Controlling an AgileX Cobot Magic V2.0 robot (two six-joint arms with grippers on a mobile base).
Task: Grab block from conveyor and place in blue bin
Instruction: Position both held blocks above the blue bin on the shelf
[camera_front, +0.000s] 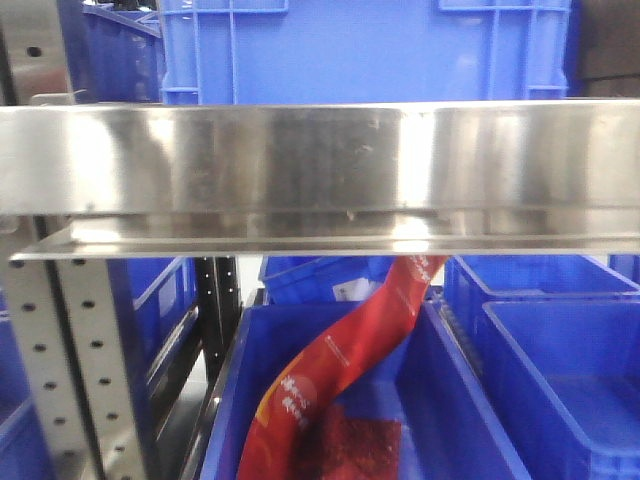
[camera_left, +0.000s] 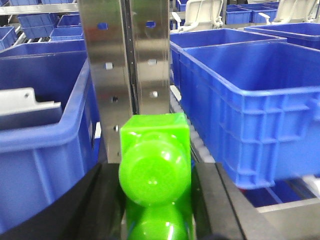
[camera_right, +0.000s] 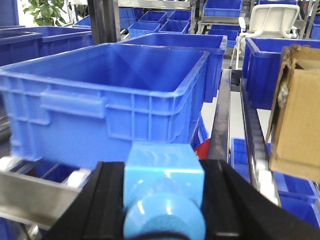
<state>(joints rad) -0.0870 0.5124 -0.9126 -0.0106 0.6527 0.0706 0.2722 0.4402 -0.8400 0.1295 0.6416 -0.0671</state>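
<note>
right fingers (camera_right: 102, 200) empty, held short of blue bin (camera_right: 100, 102) wall | left fingers (camera_left: 215, 200) empty | RISK: rim strike if carried low; miss if released early

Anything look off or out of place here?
A red pouch slants askew from behind the steel shelf into a blue bin. The cardboard box has a ragged top edge. Both grippers are empty.

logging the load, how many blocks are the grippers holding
0: both grippers are empty.
</note>
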